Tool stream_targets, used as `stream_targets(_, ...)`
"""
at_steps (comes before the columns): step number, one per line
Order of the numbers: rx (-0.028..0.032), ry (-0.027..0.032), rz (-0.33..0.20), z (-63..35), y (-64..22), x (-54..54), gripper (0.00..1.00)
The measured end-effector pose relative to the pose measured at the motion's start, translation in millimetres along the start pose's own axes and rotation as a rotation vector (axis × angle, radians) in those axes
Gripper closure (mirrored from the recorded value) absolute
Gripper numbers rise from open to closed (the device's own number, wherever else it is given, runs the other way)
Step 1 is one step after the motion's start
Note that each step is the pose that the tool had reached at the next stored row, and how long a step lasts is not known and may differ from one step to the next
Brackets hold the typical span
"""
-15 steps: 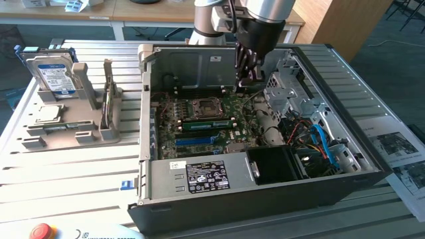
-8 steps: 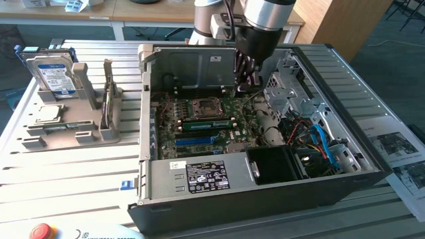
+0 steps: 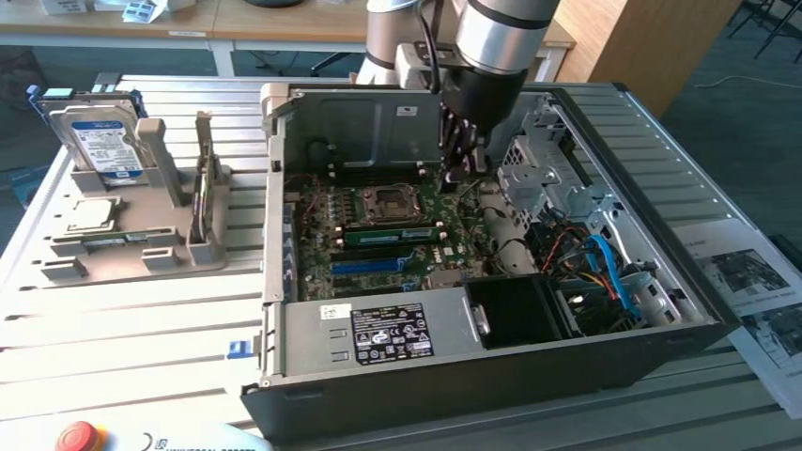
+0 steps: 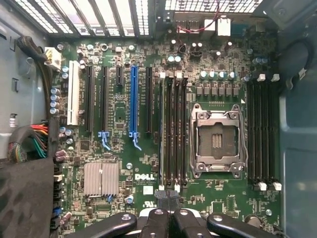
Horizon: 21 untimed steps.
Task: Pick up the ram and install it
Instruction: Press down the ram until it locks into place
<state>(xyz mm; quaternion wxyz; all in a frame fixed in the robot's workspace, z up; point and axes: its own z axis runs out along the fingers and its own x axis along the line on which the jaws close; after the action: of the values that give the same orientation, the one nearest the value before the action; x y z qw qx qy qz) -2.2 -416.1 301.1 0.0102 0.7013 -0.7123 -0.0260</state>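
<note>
Exterior view: an open computer case [image 3: 501,376] lies on a slotted metal table [image 3: 126,319], toward the table's edge on the exterior view's right, with the motherboard [image 3: 314,225] exposed. The arm descends into the case. The gripper [image 3: 461,169] hangs low over the board, near the corner of the processor socket [image 3: 382,202] on the exterior view's right. The ram [image 3: 389,235] stands on edge in a memory slot between the socket and the long blue slot [image 3: 376,266], apart from the gripper. A grey fixture [image 3: 126,258] near the table's edge on the exterior view's left carries an upright hard drive [image 3: 107,141] at its far end. Wrist view: the fingers [image 4: 161,225] are pressed together with nothing between them. Their tips sit above the board at one end of the four-slot memory bank [image 4: 174,134], which lies between the blue slot and the socket. The slot of this bank farthest from the socket shows a paler, thinner line than its neighbours. This is probably the top edge of the seated ram, though seen edge-on it cannot be confirmed.
</note>
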Motion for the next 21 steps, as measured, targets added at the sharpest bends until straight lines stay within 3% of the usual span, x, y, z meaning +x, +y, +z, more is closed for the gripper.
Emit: stream_targets(21, 0.0000, -0.0001, 0.000, 26.9, -1.4, 0.6, 0.90)
